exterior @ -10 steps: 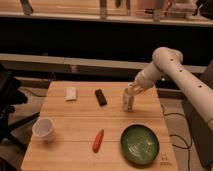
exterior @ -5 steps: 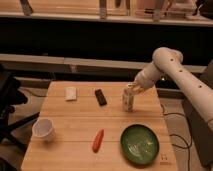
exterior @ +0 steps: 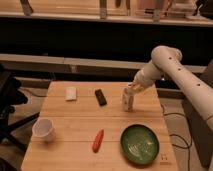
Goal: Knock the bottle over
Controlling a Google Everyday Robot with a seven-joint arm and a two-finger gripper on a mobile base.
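Wooden table [exterior: 75, 125]: gripper [exterior: 131, 91], grip state indiscernible, sits at the upright bottle [exterior: 128, 101], so a sideways push comes next.

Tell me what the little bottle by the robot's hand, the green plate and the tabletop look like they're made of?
The bottle, upright at the gripper, looks like whitish translucent plastic with a pale label. The green plate shows shiny highlights, so glazed ceramic or glossy plastic. The table looks like pale wood, with plank lines visible.
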